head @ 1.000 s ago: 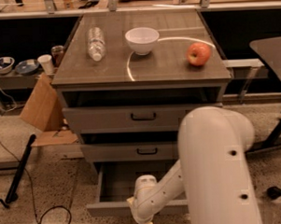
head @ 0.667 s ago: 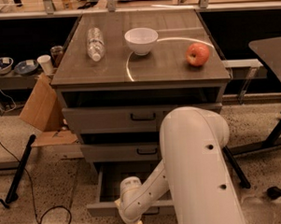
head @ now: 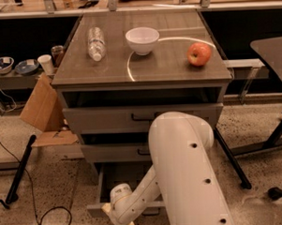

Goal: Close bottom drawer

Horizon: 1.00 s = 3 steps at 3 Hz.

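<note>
The bottom drawer (head: 116, 175) is the lowest of three grey cabinet drawers and stands pulled out. I see its shallow tray and the left part of its low front panel (head: 95, 210). Its handle shows beside my forearm. My white arm (head: 185, 168) reaches down in front of the cabinet. My gripper (head: 119, 219) is at the bottom edge of the view, against the front panel of the bottom drawer left of its middle. The middle drawer (head: 110, 152) and the top drawer (head: 104, 119) sit further in.
On the cabinet top (head: 83, 72) lie a plastic bottle (head: 95, 42), a white bowl (head: 142, 39) and a red apple (head: 199, 53). A cardboard piece (head: 42, 107) leans at the left. A black cable (head: 42, 217) lies on the floor. A table leg (head: 278, 132) stands at the right.
My arm has swung left across the cabinet front, and my gripper has moved left along the bottom drawer's front panel. The drawer still stands pulled out.
</note>
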### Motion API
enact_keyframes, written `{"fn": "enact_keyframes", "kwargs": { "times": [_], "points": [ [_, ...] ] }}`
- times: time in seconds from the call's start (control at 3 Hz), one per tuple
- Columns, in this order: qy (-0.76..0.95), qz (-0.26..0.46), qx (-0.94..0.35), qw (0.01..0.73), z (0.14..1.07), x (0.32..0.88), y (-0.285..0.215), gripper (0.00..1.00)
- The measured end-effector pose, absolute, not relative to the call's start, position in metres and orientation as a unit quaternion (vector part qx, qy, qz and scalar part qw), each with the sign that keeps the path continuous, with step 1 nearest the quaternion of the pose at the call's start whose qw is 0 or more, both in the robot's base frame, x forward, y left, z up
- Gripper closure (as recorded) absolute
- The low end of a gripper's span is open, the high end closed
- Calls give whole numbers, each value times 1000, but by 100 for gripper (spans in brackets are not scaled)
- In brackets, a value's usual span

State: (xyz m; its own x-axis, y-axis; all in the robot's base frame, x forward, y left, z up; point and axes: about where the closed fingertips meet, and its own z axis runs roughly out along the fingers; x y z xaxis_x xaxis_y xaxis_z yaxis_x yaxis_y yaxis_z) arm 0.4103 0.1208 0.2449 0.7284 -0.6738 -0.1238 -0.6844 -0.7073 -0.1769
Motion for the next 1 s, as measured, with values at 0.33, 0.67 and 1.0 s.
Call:
{"fn": "enact_keyframes", "kwargs": {
  "times": [0.33,0.67,1.0],
  "points": [
    [334,41,-935,110,220,414,134,1],
    [322,49,-940,101,201,415,139,23],
    [301,39,-948,91,186,409,140,47]
  ]
}}
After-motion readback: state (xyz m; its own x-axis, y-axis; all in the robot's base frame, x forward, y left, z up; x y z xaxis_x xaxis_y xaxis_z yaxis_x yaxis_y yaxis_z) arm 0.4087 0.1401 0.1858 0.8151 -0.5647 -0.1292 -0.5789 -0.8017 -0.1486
